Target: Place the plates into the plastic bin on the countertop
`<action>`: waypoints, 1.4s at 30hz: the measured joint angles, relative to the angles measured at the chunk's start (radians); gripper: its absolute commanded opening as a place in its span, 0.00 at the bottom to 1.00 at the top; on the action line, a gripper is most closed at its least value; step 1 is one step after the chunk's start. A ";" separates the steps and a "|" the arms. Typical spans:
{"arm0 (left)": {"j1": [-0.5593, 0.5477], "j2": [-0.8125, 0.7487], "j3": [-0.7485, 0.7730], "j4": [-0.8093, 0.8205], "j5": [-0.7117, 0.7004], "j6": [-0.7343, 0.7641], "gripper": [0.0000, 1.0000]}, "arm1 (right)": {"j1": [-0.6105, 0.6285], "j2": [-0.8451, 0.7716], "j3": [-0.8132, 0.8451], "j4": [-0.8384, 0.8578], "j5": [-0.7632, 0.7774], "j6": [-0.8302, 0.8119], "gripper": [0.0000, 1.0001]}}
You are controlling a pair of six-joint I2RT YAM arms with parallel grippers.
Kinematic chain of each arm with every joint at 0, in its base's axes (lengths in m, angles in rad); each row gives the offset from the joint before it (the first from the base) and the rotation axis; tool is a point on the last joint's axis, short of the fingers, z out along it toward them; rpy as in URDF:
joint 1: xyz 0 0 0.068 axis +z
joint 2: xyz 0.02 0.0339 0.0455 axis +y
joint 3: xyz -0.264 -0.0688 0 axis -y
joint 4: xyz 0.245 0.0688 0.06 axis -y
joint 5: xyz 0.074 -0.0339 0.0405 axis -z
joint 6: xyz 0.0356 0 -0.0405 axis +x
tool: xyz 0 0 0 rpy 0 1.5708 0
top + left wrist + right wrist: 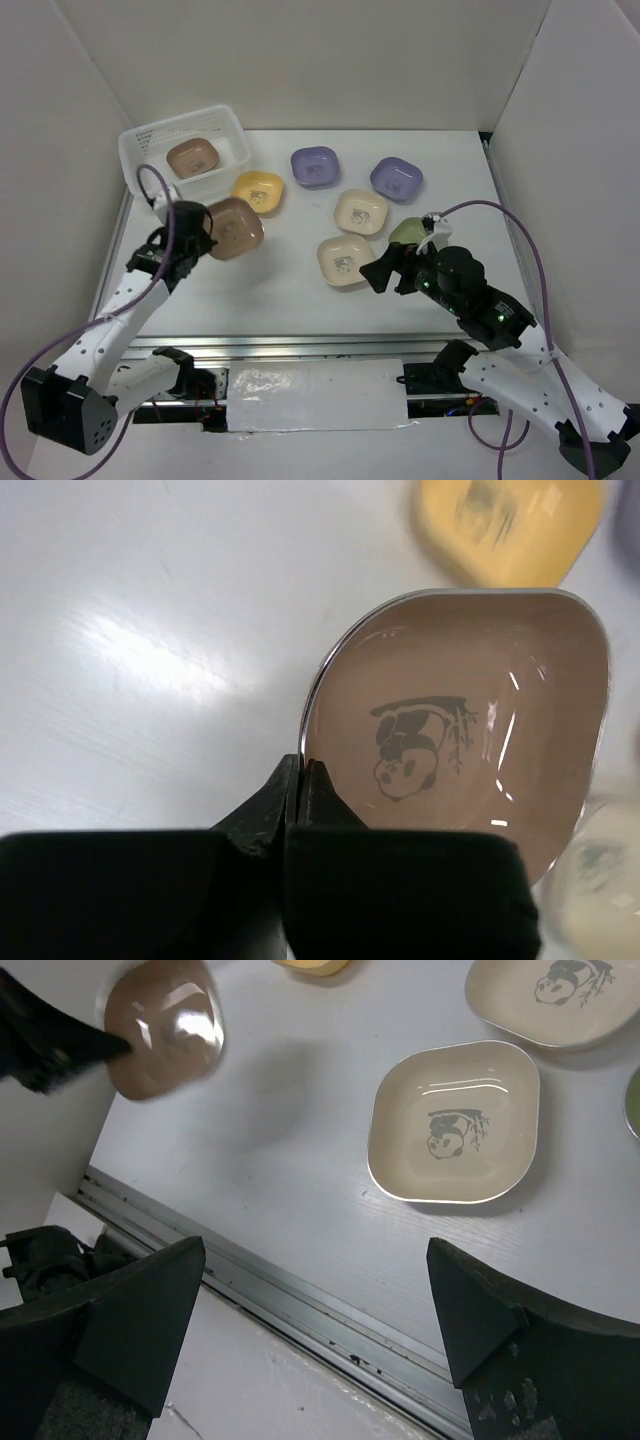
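The plastic bin (180, 122) stands at the back left of the countertop (280, 290) with one brown plate (193, 157) inside. My left gripper (205, 240) is shut on the rim of a second brown plate (235, 227) and holds it tilted above the counter; in the left wrist view the jaws (303, 770) pinch that plate (460, 730). On the counter lie a yellow plate (258, 191), two purple plates (315, 165) (397, 178), two cream plates (360, 210) (345, 260) and a green plate (408, 232), partly hidden by my right arm. My right gripper (385, 272) (315, 1250) is open and empty near the nearer cream plate (455, 1125).
The metal rail (280, 1295) runs along the counter's front edge under my right gripper. White walls stand on the left, back and right. The held brown plate (165, 1025) and the left gripper (50, 1045) show at the upper left of the right wrist view.
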 measured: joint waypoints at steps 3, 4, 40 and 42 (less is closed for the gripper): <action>0.126 0.018 0.187 -0.010 -0.020 -0.010 0.00 | 0.000 0.044 0.000 0.015 -0.002 -0.001 1.00; 0.167 0.052 0.253 0.006 -0.029 -0.023 0.00 | 0.000 0.064 0.000 0.022 -0.002 -0.002 1.00; 0.526 1.073 1.175 0.054 0.435 0.106 0.99 | -0.097 0.381 0.047 0.145 -0.120 -0.074 1.00; 0.456 0.926 1.048 0.057 0.416 0.116 0.99 | -0.108 0.342 0.047 0.145 -0.105 -0.069 1.00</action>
